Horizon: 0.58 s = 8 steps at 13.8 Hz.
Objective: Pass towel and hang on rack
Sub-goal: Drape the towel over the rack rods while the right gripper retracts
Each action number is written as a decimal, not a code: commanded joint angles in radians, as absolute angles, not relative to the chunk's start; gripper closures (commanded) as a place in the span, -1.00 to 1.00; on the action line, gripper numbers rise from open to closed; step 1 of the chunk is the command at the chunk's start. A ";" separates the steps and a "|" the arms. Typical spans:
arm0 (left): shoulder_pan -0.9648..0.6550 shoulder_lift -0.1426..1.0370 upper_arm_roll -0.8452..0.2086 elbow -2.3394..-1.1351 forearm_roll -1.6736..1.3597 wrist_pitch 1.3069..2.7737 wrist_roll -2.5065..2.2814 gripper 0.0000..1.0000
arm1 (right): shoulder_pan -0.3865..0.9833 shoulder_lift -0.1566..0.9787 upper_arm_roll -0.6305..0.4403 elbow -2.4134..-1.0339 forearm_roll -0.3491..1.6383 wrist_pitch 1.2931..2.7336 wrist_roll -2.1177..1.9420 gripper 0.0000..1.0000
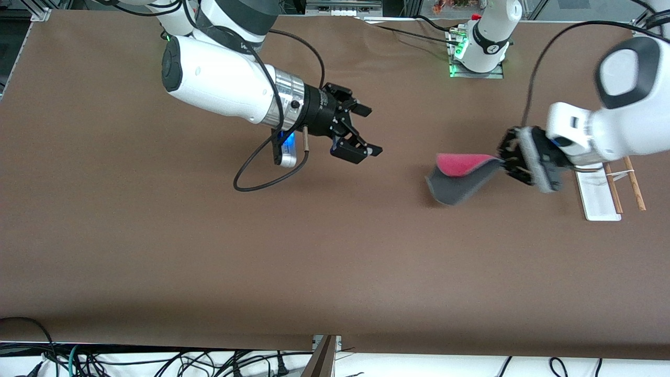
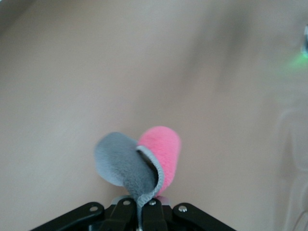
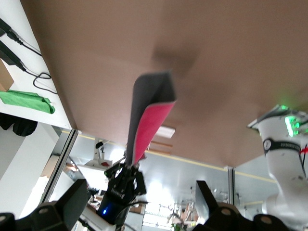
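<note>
My left gripper [image 1: 503,161] is shut on the edge of the towel [image 1: 460,177], which hangs in the air over the table, pink-red side up and dark grey side down. In the left wrist view the towel [image 2: 139,166] curls out from between the closed jaws of my left gripper [image 2: 143,204]. The rack [image 1: 612,189], a white flat base with two brown rods, stands at the left arm's end of the table, partly hidden by the left hand. My right gripper [image 1: 369,131] is open and empty, in the air over the table's middle. It points at the towel [image 3: 149,113], which its wrist view shows some way off.
The brown table [image 1: 209,251] is bare around the right gripper. A black cable [image 1: 261,167] loops down from the right wrist. The left arm's base [image 1: 484,47] stands at the table's back edge.
</note>
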State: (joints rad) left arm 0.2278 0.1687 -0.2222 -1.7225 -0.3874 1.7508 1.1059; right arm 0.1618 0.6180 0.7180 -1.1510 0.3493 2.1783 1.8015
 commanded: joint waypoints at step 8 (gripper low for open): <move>0.676 0.333 -0.235 -1.560 0.064 1.534 1.169 1.00 | 0.075 0.341 0.481 -1.322 0.265 1.782 1.101 -0.99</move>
State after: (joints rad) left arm 0.6348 0.2789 -0.2140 -1.6062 -0.0100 1.5641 1.1351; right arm 0.0794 0.4920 0.5653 -1.1881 0.2633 1.8529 1.2686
